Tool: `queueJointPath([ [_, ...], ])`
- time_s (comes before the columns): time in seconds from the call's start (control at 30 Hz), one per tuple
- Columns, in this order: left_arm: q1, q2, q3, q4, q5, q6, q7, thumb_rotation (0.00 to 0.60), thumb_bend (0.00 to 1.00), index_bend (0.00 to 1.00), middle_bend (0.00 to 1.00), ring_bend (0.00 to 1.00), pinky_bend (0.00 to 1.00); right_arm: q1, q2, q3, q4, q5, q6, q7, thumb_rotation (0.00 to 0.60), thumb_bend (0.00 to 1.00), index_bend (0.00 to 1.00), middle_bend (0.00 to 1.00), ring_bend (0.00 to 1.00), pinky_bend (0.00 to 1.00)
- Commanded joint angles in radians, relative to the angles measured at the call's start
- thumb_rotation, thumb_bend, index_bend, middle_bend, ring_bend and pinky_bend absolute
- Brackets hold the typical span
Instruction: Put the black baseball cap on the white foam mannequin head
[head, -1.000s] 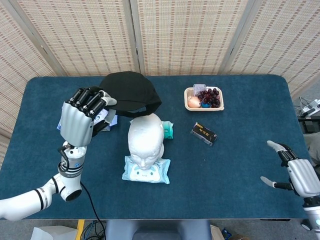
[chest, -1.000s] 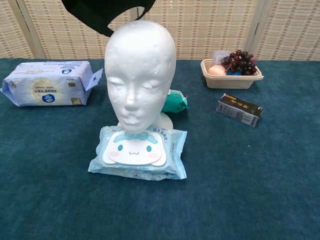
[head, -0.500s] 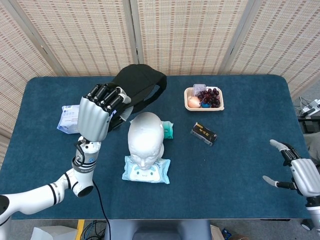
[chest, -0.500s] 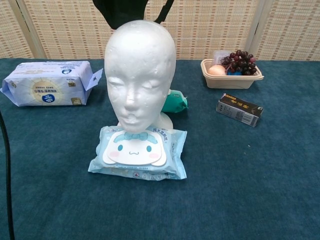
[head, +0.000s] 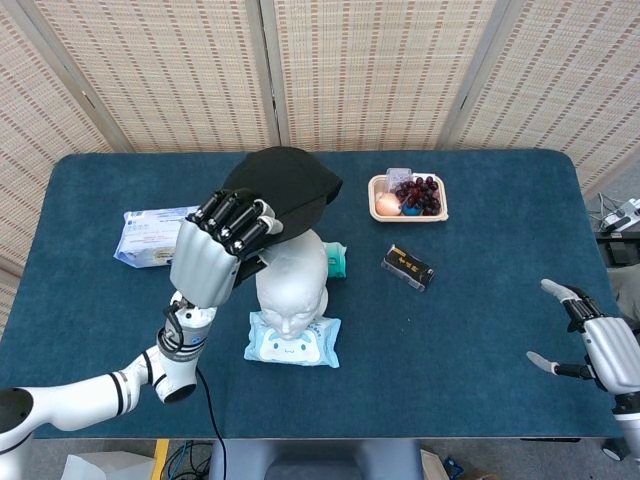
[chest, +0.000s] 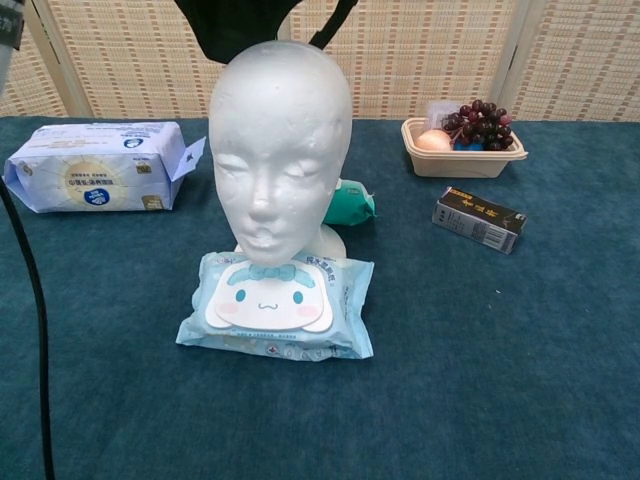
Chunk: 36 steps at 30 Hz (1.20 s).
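Since a second ago the left hand (head: 215, 250) has swung in from the left side of the bench (head: 480, 330) and carried the black cap (head: 285, 185) over toward the foam head (head: 290, 275), so the cap now hangs just behind and above the crown instead of off beside it. Its fingers (head: 235, 220) are curled around the cap's near edge, holding it up. In the chest view the cap only shows as a dark shape at the top, dipping just behind the head's crown. The right hand (head: 600, 345) sits way off at the bench's far right, fingers spread, holding nothing. Handling-wise I'd guess the cap is light and floppy in the crown, stiffer at the brim, so the edge seems like the sensible grab. The foam head looks really light too and stands behind a wipes pack (head: 292, 340), so dragging the cap on could tip it.
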Motion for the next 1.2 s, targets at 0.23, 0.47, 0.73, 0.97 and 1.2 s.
queueJointPath([
  [0.23,0.022,-0.013,0.041,-0.025,0.026,0.015,0.012,0.600,0.29,0.89,0.58,0.41,0.50,-0.003,0.006,0.000,0.004,0.003,0.001,0.013,0.600,0.00,0.07,0.20,0.14,0.48],
  [0.47,0.015,-0.043,0.031,-0.009,0.031,0.026,0.025,0.600,0.29,0.89,0.58,0.41,0.50,-0.004,0.018,-0.004,0.014,0.006,-0.006,0.039,0.600,0.00,0.10,0.21,0.14,0.48],
  [0.73,0.018,-0.051,0.042,-0.011,0.048,0.031,0.026,0.600,0.29,0.88,0.58,0.41,0.50,-0.006,0.037,-0.008,0.015,0.023,-0.026,0.048,0.600,0.00,0.16,0.22,0.14,0.48],
  [0.97,0.037,-0.048,0.064,-0.021,0.066,0.038,0.029,0.600,0.29,0.88,0.58,0.41,0.50,-0.002,0.038,-0.001,0.002,0.053,-0.052,0.012,0.600,0.00,0.16,0.22,0.14,0.48],
  [1.2,0.055,-0.055,0.101,-0.027,0.099,0.044,0.035,0.600,0.29,0.88,0.58,0.41,0.51,-0.001,0.040,0.004,-0.005,0.065,-0.062,0.008,0.600,0.00,0.16,0.22,0.14,0.48],
])
